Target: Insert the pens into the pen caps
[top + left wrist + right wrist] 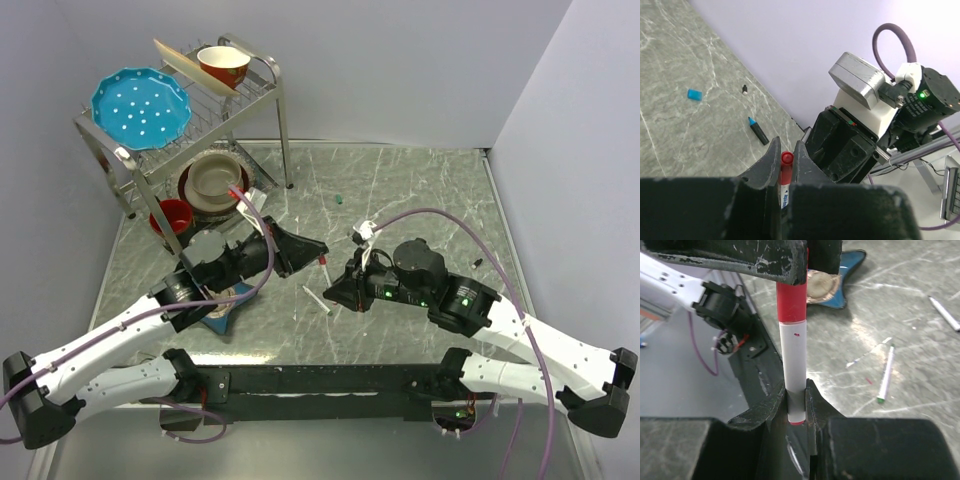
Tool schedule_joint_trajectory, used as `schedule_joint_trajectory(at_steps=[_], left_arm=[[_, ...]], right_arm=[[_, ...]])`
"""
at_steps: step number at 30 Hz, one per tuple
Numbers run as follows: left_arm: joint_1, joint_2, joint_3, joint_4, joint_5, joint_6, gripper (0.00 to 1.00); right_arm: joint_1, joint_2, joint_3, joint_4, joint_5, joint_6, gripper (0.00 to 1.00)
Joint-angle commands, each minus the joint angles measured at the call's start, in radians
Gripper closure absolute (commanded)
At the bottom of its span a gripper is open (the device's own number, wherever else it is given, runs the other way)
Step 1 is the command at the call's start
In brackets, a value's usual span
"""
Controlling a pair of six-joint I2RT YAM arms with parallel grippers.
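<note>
Pen (792,360) held between both arms, lifted off the counter (420,190)! Left gripper (320,252) has its jaws pinched on the red cap (791,302), which sits on one end of the white barrel. Right gripper (796,407) has its jaws clamped on the barrel's other end, red tail plug just showing below. The two grippers are close together at mid-counter, almost nose to nose. Down on the counter, a green-tipped pen (885,374) lies near them. Left wrist view picks up a dark pen with a blue tip (759,131), a blue cap (694,94) and a black cap (745,89), each apart from the others. The green cap (340,199) lies alone farther back.
</note>
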Motion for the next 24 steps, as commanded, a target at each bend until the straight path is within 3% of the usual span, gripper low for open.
schedule_joint_trajectory(at_steps=[1, 8, 16, 22, 24], left_arm=[[-0.082, 0.081, -0.092, -0.286, 0.236, -0.007, 0.99], [-0.087, 0.140, -0.134, -0.240, 0.253, -0.032, 0.99], [-0.090, 0.238, -0.155, -0.100, 0.307, -0.133, 0.99], [-0.093, 0.246, -0.139, -0.189, 0.230, -0.095, 0.99], [-0.085, 0.230, -0.094, -0.246, 0.134, -0.072, 0.99]], right_arm=[[-0.064, 0.009, 0.180, 0.402, 0.193, -0.047, 1.00], [-0.157, 0.048, 0.249, 0.412, 0.161, -0.044, 1.00], [-0.178, 0.080, 0.236, 0.517, 0.190, -0.105, 1.00], [-0.273, 0.072, 0.181, 0.542, 0.158, -0.064, 1.00], [-0.282, 0.065, 0.158, 0.533, 0.143, -0.053, 1.00]])
